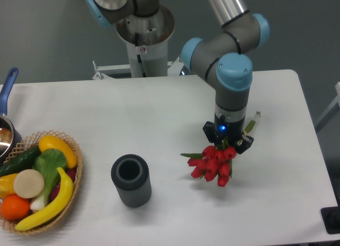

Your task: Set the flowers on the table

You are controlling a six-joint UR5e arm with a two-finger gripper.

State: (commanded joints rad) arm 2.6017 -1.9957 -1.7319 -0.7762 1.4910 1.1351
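Observation:
The flowers (pixel 212 162), a bunch of red tulips, hang low over the right half of the white table (pixel 170 113). Their heads point toward the front left, and a bit of green stem sticks out behind the gripper toward the right. My gripper (pixel 227 141) is shut on the stems just behind the heads, with the arm coming down from above. The frame does not show whether the flowers touch the tabletop; a faint shadow lies just below them.
A dark grey ribbed vase (pixel 130 180) stands upright at front centre, left of the flowers. A wicker basket (pixel 73 166) of fruit and vegetables sits at the front left. A pot with a blue handle (pixel 7 86) is at the left edge. The robot's base (pixel 145 33) stands behind the table.

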